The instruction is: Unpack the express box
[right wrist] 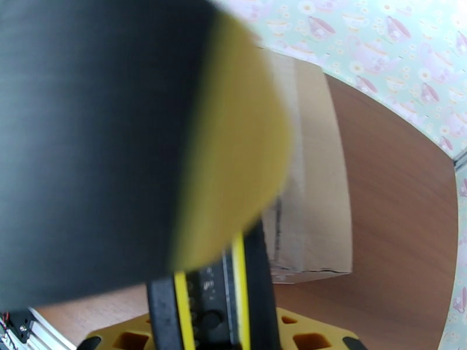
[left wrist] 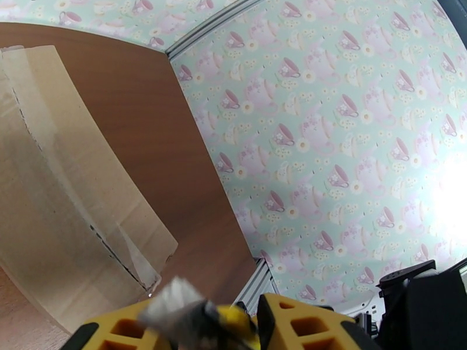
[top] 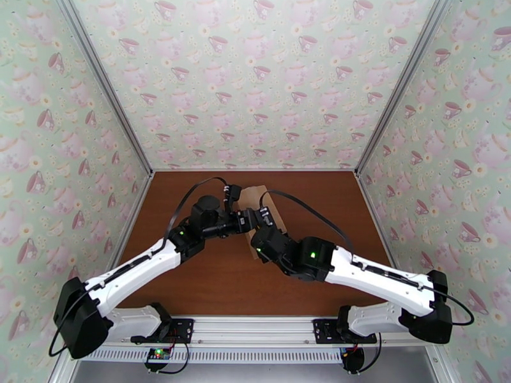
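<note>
The express box (top: 260,194) sits mid-bench, centre of the top view, under both wrists. In the left wrist view it takes up the left side (left wrist: 52,217), flaps down, tape strip (left wrist: 70,176) along the seam. I can't tell whether that seam is slit. My right end effector (right wrist: 213,329) pinches a black-and-yellow cutter (right wrist: 216,287) above the carton. My left end effector (left wrist: 192,332) has a blurred grey-yellow thing (left wrist: 198,317) between its fingers, perhaps the cutter's tip; gripped or not, I can't tell. I judge I'm at the tape-cutting step. Next calls for the blade on the seam, drawn shallow, with the box steadied on the bench (top: 211,282).
</note>
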Controlling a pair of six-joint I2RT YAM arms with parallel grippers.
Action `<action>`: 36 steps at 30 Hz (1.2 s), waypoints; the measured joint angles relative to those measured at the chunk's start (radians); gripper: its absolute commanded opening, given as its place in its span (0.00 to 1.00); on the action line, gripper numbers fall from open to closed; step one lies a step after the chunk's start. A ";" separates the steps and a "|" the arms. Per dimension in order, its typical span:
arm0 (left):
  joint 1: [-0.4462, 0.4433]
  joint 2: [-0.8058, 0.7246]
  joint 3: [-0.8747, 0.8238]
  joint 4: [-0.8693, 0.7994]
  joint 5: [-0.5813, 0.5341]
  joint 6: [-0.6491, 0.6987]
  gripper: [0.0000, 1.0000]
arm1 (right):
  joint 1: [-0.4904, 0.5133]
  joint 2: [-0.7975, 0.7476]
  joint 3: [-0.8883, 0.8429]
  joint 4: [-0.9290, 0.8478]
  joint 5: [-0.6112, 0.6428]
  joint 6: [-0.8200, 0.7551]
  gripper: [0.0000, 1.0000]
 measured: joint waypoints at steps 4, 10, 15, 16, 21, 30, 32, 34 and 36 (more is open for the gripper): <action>0.000 0.010 0.006 -0.002 0.004 -0.002 0.35 | 0.000 0.007 0.000 0.000 -0.010 -0.001 0.00; 0.000 0.015 0.023 0.006 0.013 -0.026 0.23 | 0.000 0.007 0.001 0.020 -0.009 -0.006 0.00; 0.000 0.014 0.025 0.024 0.021 -0.053 0.06 | 0.000 0.008 0.001 0.019 -0.001 -0.005 0.00; 0.001 0.014 0.025 0.025 0.021 -0.053 0.00 | 0.000 0.008 0.001 0.020 0.000 -0.005 0.00; 0.001 0.012 0.023 0.029 0.022 -0.061 0.00 | 0.000 0.009 0.001 0.021 0.002 -0.005 0.06; 0.011 -0.014 0.016 0.035 0.005 -0.086 0.00 | -0.003 0.010 -0.002 0.067 0.001 -0.003 0.47; 0.012 -0.023 0.013 0.037 -0.005 -0.083 0.00 | -0.008 0.009 -0.008 0.088 -0.003 -0.003 0.59; 0.012 -0.032 0.000 0.040 -0.012 -0.082 0.00 | -0.016 0.001 -0.016 0.103 -0.010 -0.003 0.72; 0.013 -0.037 -0.010 0.038 -0.023 -0.082 0.00 | -0.023 -0.013 -0.024 0.117 -0.019 0.000 0.73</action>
